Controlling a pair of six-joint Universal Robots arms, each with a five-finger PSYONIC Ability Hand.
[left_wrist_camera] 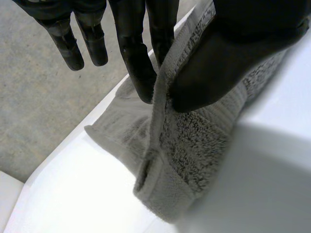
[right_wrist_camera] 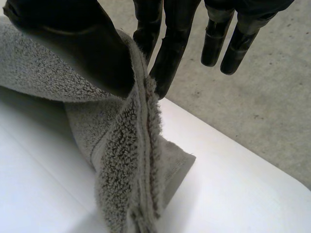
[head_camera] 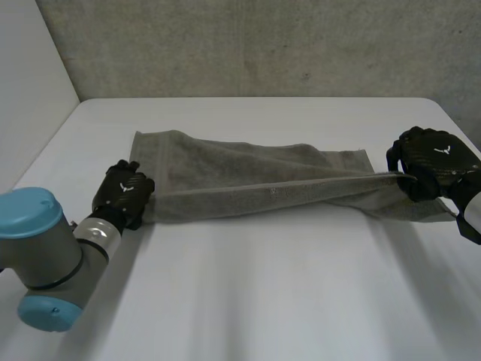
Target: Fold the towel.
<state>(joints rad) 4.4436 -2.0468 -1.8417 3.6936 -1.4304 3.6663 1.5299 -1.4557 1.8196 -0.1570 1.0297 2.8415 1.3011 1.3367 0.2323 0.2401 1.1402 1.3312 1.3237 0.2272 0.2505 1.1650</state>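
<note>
Head view: a grey towel (head_camera: 255, 184) stretches across the far half of the worktop (head_camera: 263, 301), from well inside the left edge to short of the right edge. The left hand (head_camera: 124, 192) holds its left end and the right hand (head_camera: 432, 162) its right end. The near long edge runs taut and raised between them, while the far part lies flat.

Left wrist view: the thumb (left_wrist_camera: 214, 63) pinches the towel's hem against a finger (left_wrist_camera: 138, 73), so this hand is clamped on the cloth. Right wrist view: the right hand is clamped on the hem in the same way.

The step in hand appears to be the first lengthwise fold. The next move likely calls for both hands to carry the held edge evenly toward the worktop's far edge, lay it on the far hem, then release.
</note>
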